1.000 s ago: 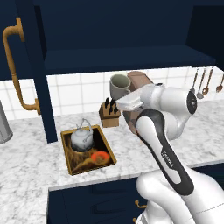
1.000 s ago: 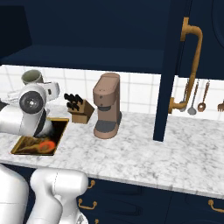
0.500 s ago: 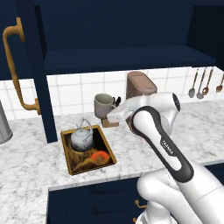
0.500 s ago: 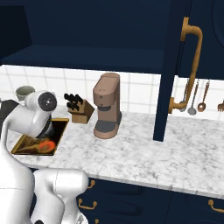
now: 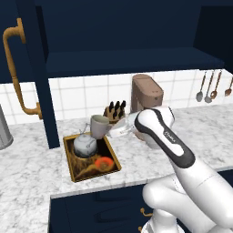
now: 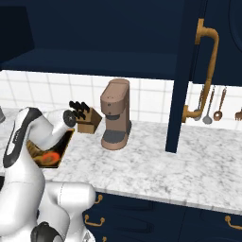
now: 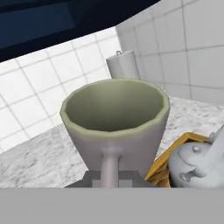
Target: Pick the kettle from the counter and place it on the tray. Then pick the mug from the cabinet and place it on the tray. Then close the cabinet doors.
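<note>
The beige-grey mug (image 5: pixel 99 125) with its pale green inside hangs over the back right corner of the tray (image 5: pixel 69 157), close beside the kettle (image 5: pixel 85 144). My gripper (image 5: pixel 113 131) is shut on the mug's handle side. The silver kettle stands upright in the tray's back half. In the hand view the mug (image 7: pixel 116 118) is close up with its handle toward me, and the kettle (image 7: pixel 194 162) and the tray's golden rim (image 7: pixel 168 162) lie lower right. The cabinet (image 5: pixel 132 61) stands open above, its left door (image 5: pixel 40 77) and right door (image 6: pixel 186 71) swung out. The counter (image 5: pixel 32 182) carries the tray.
A brown coffee machine (image 5: pixel 145 93) and a knife block (image 5: pixel 116 110) stand against the tiled wall just behind my arm. Utensils (image 5: pixel 209 86) hang at the far right. A metal canister (image 7: pixel 124 64) stands at the back left. The doors' brass handles (image 6: pixel 208 71) stick out.
My arm has carried the mug down and to the left, from in front of the wall tiles near the coffee machine to just over the tray beside the kettle.
</note>
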You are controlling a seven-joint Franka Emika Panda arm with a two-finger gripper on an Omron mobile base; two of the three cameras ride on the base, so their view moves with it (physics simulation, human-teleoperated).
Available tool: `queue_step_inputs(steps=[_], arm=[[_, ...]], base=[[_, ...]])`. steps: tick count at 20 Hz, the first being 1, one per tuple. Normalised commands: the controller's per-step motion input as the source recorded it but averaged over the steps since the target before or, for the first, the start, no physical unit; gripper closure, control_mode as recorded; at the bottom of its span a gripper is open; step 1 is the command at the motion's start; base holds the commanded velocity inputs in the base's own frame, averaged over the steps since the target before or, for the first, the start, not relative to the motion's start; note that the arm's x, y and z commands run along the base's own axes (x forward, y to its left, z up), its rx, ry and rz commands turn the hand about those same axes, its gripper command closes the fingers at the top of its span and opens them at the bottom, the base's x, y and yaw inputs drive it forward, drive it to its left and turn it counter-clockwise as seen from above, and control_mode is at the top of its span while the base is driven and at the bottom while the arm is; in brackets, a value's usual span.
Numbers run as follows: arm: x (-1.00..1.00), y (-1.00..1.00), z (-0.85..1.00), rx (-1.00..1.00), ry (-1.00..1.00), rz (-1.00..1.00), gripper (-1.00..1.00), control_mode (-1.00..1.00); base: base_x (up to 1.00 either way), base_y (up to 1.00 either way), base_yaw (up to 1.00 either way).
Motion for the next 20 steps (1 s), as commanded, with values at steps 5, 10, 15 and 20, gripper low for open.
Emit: queue_step_inputs(steps=[5,10,15,20], arm=[[-0.03,0.11,-0.62,-0.08,0.05,0.11,1.0,-1.0],[-0.04,0.01,-0.48,-0.15,-0.03,0.0,1.0,-1.0],[-0.06,0.01,-0.41,-0.16,-0.01,0.0,1.0,-1.0],[0.0,0.1,-0.42,-0.2,-0.02,0.04,1.0,-1.0]], base=[[0.0,0.0,0.0],[0.0,0.0,0.0],[0.0,0.0,0.0],[0.0,0.0,0.0]])
